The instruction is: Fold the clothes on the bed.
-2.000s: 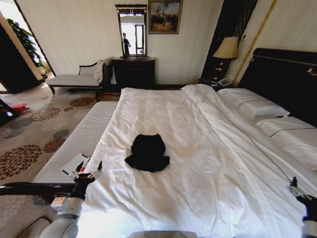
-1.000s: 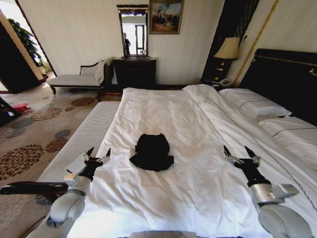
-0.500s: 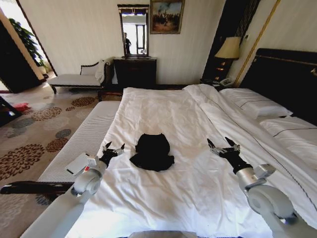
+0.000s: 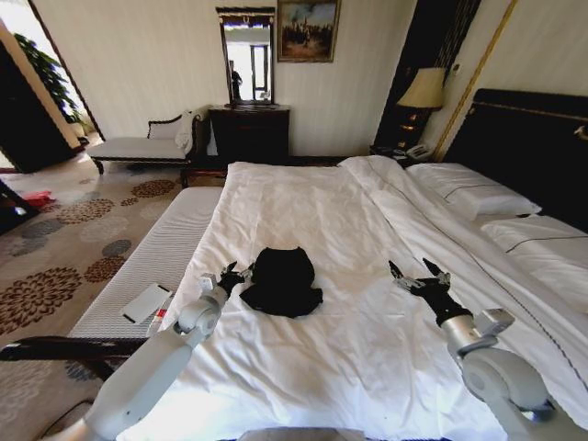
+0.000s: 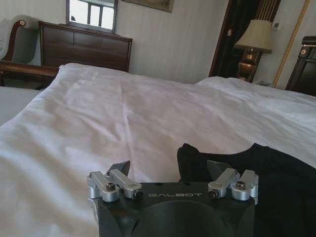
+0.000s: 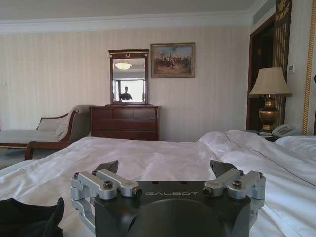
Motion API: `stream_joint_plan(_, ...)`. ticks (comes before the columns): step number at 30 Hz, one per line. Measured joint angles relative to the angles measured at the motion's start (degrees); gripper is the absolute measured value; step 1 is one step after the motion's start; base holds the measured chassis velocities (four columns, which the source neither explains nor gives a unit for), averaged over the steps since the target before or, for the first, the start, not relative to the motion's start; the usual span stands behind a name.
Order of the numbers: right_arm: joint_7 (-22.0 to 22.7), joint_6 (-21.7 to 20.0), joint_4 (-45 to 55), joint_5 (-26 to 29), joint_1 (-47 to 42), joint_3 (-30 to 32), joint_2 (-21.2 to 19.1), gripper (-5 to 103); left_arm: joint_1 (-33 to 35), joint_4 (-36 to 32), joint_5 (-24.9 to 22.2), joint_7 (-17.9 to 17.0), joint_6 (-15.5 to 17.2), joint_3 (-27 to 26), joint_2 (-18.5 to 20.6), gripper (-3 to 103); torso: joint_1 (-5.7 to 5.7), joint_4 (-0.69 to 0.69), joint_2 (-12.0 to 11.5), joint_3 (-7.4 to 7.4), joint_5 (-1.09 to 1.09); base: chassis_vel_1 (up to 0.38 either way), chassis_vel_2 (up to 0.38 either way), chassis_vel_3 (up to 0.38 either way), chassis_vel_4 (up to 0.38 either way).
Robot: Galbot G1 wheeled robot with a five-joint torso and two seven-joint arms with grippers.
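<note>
Here's the big white-sheeted bed with its dark wooden headboard, and lying in the middle of its duvet, well short of the pillows, is the small crumpled black short-sleeved T-shirt. That shirt looks light, limp and bunched up (no stiffness to lean on), so by my reading it will sag and drag wherever it is pinched; the sensible holds are its outer edges or shoulder corners, one per side, so it can be spread flat before any folding. The left gripper hangs low over the sheet just beside the shirt's near-left edge, jaws apart; the right gripper hovers well apart on the other side, jaws also spread. The head view gives the whole layout and the gap on each side. The left wrist view adds the close detail: black fabric rising in a fold just ahead of one open finger. The right wrist view catches a corner of shirt at its edge.
</note>
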Motion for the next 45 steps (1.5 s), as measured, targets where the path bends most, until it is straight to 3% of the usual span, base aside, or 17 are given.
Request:
stream_joint_plan(4, 0.2, 0.1, 0.1, -0.2, -0.5, 0.1, 0.4, 100, -2.9, 2.6, -1.2, -0.3, 0.3, 1.2, -1.6, 102, 0.0, 0.0, 0.0, 0.0, 0.0, 0.0, 0.0, 0.0, 0.0)
stream_joint_plan(15, 0.7, 0.3, -0.1, -0.5, -0.5, 0.1, 0.8, 100, -5.3, 6.2, -1.9, -0.5, 0.6, 2.9, -3.6, 93, 0.0, 0.01, 0.0, 0.0, -0.01, 0.0, 0.0, 0.0, 0.0)
stream_joint_plan(19, 1.1, 0.3, -0.2, -0.3, -0.4, 0.2, 0.8, 100, -6.7, 8.0, -2.9, -0.5, 1.0, 4.0, -4.8, 72, 0.0, 0.0, 0.0, 0.0, -0.01, 0.0, 0.0, 0.0, 0.0)
stream_joint_plan(21, 1.2, 0.3, -0.2, -0.3, -0.4, 0.3, 0.8, 100, -7.0, 8.3, -3.1, -0.7, 1.1, 4.2, -5.1, 72, 0.0, 0.0, 0.0, 0.0, -0.01, 0.0, 0.0, 0.0, 0.0)
stream_joint_plan(24, 1.5, 0.3, -0.2, -0.2, -0.5, 0.5, 0.8, 100, -7.6, 9.5, -3.2, -0.9, 1.3, 5.0, -5.9, 55, 0.0, 0.0, 0.0, 0.0, -0.01, 0.0, 0.0, 0.0, 0.0)
stream_joint_plan(27, 1.7, 0.3, -0.2, -0.1, -0.6, 0.7, 0.8, 100, -7.8, 10.1, -3.3, -1.1, 1.5, 5.1, -6.5, 50, 0.0, 0.0, 0.0, 0.0, -0.01, 0.0, 0.0, 0.0, 0.0)
stream_joint_plan(29, 2.0, 0.3, -0.2, 0.0, -0.6, 0.7, 0.8, 100, -8.0, 10.9, -3.5, -1.3, 1.6, 5.1, -7.3, 35, 0.0, 0.0, 0.0, 0.0, -0.01, 0.0, 0.0, 0.0, 0.0)
stream_joint_plan(31, 2.1, 0.3, -0.2, 0.0, -0.6, 0.7, 0.8, 100, -8.1, 11.0, -3.6, -1.3, 1.7, 5.1, -7.3, 35, 0.0, 0.0, 0.0, 0.0, -0.01, 0.0, 0.0, 0.0, 0.0)
stream_joint_plan(34, 2.2, 0.2, -0.2, 0.0, -0.7, 0.8, 0.9, 100, -8.3, 11.1, -3.8, -1.3, 1.7, 5.1, -7.4, 19, 0.0, 0.0, 0.0, 0.0, -0.01, 0.0, 0.0, 0.0, 0.0)
stream_joint_plan(36, 2.2, 0.2, -0.2, 0.0, -0.7, 0.7, 0.9, 100, -8.3, 11.1, -3.8, -1.3, 1.7, 5.1, -7.3, 19, 0.0, 0.0, 0.0, 0.0, -0.01, 0.0, 0.0, 0.0, 0.0)
stream_joint_plan(39, 2.2, 0.0, -0.2, 0.8, -0.7, 0.3, 0.7, 100, -8.5, 11.0, -4.1, -1.4, 1.7, 5.1, -7.0, 4, 0.0, 0.0, 0.0, 0.0, -0.01, 0.0, 0.0, 0.0, 0.0)
stream_joint_plan(45, 1.9, -1.4, -0.3, 4.9, -0.1, -1.1, -1.6, 100, -8.6, 10.0, -4.7, -1.8, 1.9, 5.5, -6.4, 1, 0.0, 0.0, 0.0, 0.0, -0.01, 0.0, 0.0, 0.0, 0.0)
